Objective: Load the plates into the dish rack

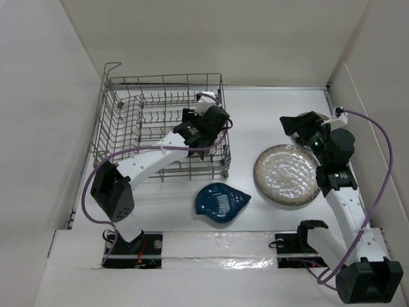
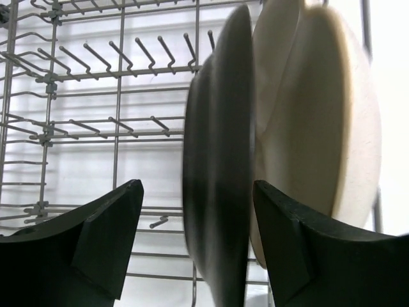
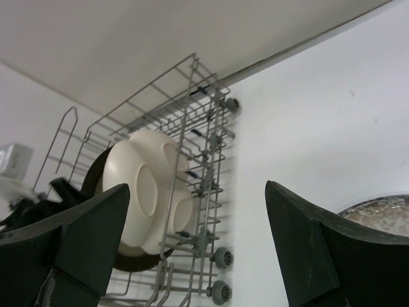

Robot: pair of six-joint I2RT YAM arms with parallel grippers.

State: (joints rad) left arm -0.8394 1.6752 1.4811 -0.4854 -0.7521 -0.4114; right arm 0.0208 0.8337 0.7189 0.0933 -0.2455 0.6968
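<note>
The dish rack (image 1: 128, 128) stands at the back left; it also shows in the right wrist view (image 3: 198, 160). My left gripper (image 1: 217, 116) reaches into its right end. In the left wrist view the gripper (image 2: 197, 187) is open, its jaws on either side of a dark plate (image 2: 217, 160) standing on edge, not pressing it. The cream three-compartment plate (image 2: 313, 128) stands upright just right of it, and its underside shows in the right wrist view (image 3: 150, 198). The speckled plate (image 1: 286, 174) and the blue shell dish (image 1: 220, 202) lie on the table. My right gripper (image 1: 294, 125) is open and empty (image 3: 197, 187), just beyond the speckled plate.
White walls close in the table on the left, back and right. The rack's rows of upright tines (image 2: 115, 64) stand left of the two plates. The rack has small grey wheels (image 3: 223, 258) at its right side. A purple cable (image 1: 377, 147) loops along the right arm.
</note>
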